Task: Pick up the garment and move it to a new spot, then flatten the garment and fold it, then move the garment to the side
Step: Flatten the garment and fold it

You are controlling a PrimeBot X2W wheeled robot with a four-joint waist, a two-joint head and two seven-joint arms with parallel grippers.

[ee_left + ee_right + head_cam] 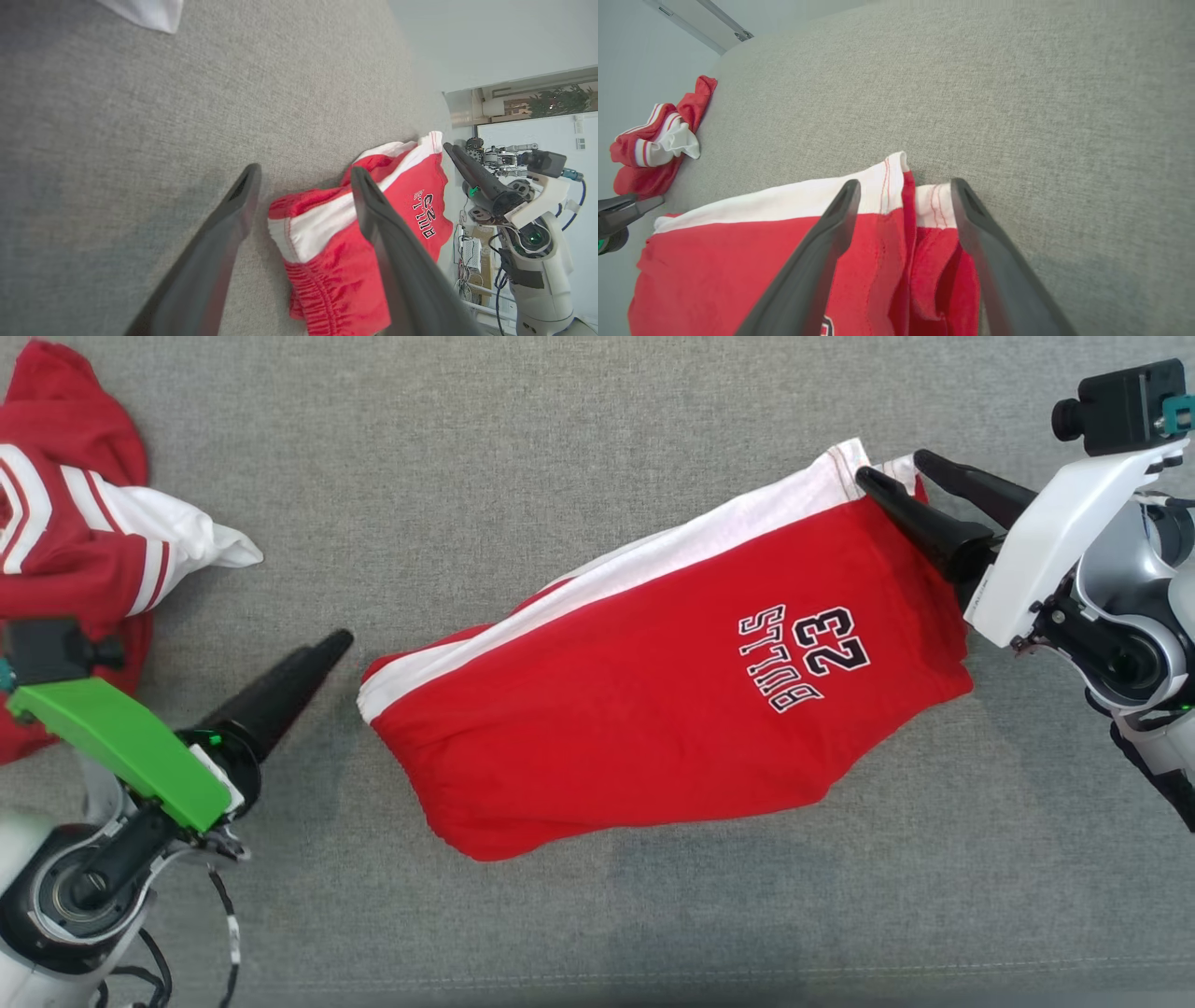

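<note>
A grey woven cloth surface spreads across the whole scene. At its far left edge lies a crumpled heap of red and white striped clothing, with a white flap sticking out. Beyond the surface stand a pale wall and a leafy plant.

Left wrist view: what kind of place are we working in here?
Probably an indoor robotics lab or test room: a broad grey fabric-covered work surface, loose cables past its edge, and a plain pale wall behind.
</note>
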